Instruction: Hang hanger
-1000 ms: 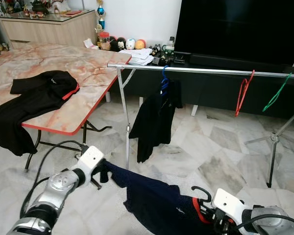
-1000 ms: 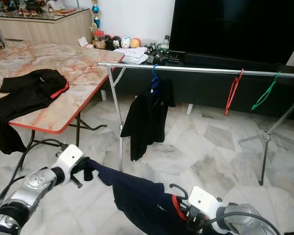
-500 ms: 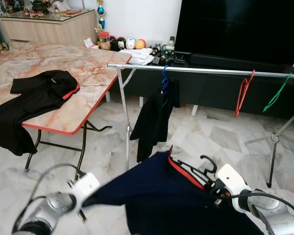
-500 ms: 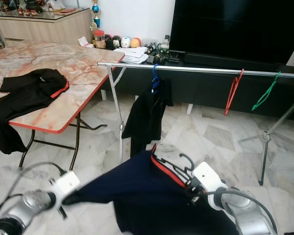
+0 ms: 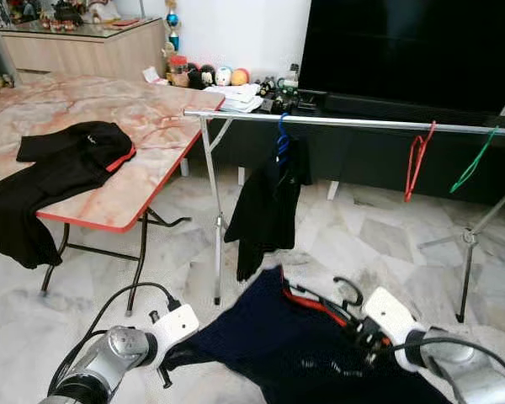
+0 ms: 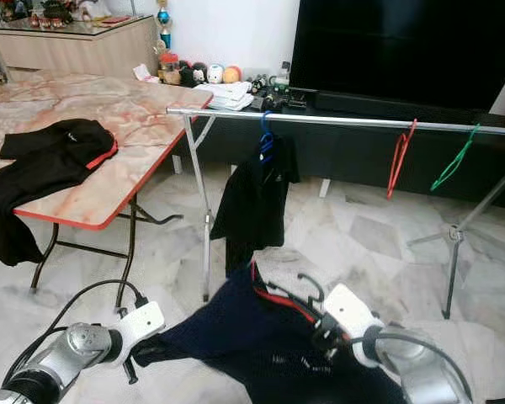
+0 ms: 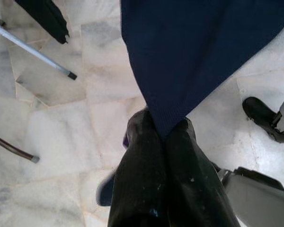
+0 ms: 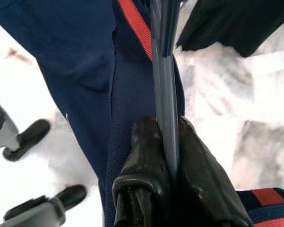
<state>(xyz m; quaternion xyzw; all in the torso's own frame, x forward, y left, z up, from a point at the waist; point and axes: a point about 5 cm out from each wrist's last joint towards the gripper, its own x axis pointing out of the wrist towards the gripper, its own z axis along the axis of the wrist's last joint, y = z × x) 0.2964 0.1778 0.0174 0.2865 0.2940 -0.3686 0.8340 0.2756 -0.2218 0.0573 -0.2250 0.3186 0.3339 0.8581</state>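
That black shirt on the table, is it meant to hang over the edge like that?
It looks askew: the black shirt lies crumpled on the marble table, one part drooping past the red edge toward the floor.

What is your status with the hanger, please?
Right hand shut on hanger; left hand pinching navy shirt. Rail ahead, black shirt hanging there.

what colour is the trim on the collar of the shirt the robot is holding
Red, along the collar of the navy blue shirt; clearest in the right wrist view, beside the dark hanger.
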